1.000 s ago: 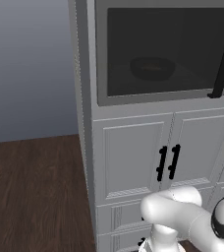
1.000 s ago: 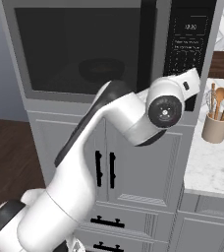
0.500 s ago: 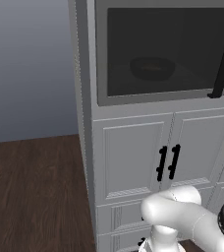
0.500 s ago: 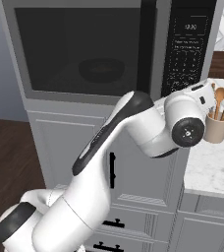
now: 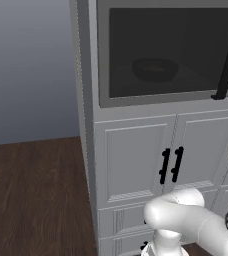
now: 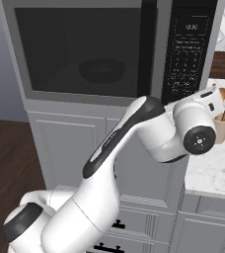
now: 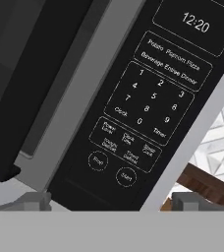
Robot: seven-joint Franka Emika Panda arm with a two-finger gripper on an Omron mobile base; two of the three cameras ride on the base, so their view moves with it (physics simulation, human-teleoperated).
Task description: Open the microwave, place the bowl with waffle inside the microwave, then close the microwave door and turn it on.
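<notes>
1. The large built-in grey-framed microwave (image 6: 119, 49) fills the upper cabinet. Its wide grey-framed microwave door with dark glass and a long black bar handle (image 5: 158, 52) sits flush and closed, so the opening and loading steps look done.
2. The white arm has swung right over the last second: its wrist, earlier in front of the door's right edge, now hangs level with the lower edge of the black control panel (image 7: 148, 113), out over the near edge of the marble tabletop (image 6: 210, 170).
3. The small round dark bowl (image 6: 102, 70) rests inside, seen through the glass; the waffle is too dim to confirm.
4. The gripper (image 7: 111, 202) stands with its grey fingertips spread wide apart, holding nothing, aimed just below the round start button (image 7: 126, 176). Pressing it is probably all that remains.
</notes>
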